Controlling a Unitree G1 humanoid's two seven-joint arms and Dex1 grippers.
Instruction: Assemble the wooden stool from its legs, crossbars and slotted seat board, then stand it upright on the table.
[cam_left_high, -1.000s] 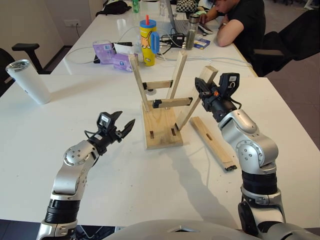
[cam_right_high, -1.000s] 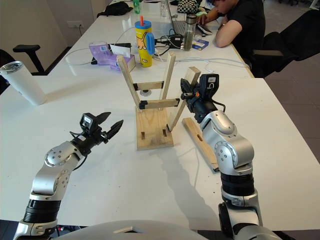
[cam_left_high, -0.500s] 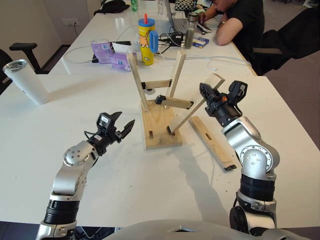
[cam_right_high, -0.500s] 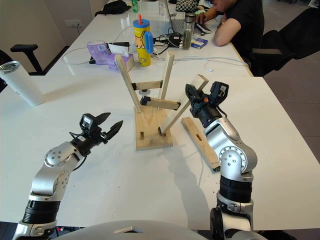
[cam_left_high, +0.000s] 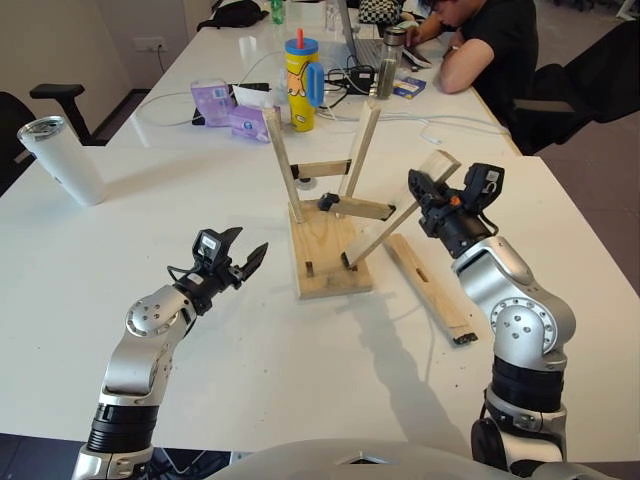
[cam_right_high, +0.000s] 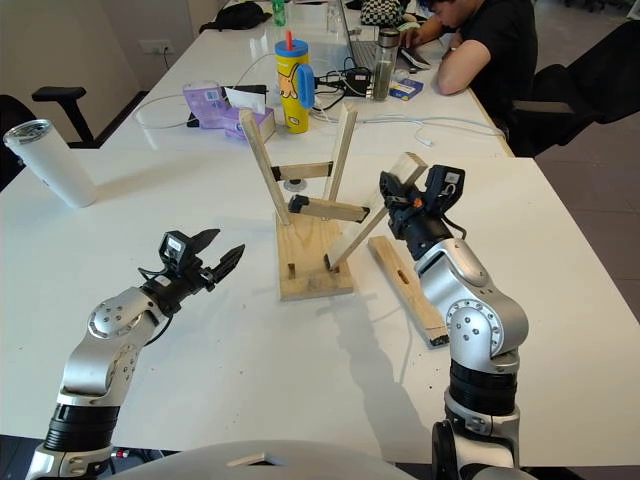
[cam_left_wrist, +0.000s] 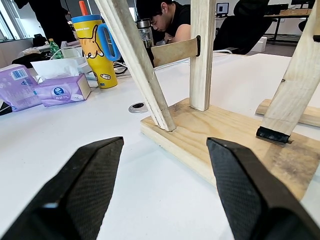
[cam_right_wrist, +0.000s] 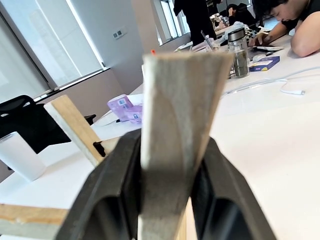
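Two legs (cam_left_high: 283, 165) stand slotted; right jaws clench the tilted third leg (cam_left_high: 380, 234), which likely needs seating in the board (cam_left_high: 325, 255) below; left jaws gape.

Open table (cam_left_high: 275, 275) between left end effector (cam_left_high: 248, 242) and seat board (cam_left_high: 325, 255), slanted legs (cam_left_high: 283, 165) crowding above, loose plank (cam_left_high: 432, 290) alongside
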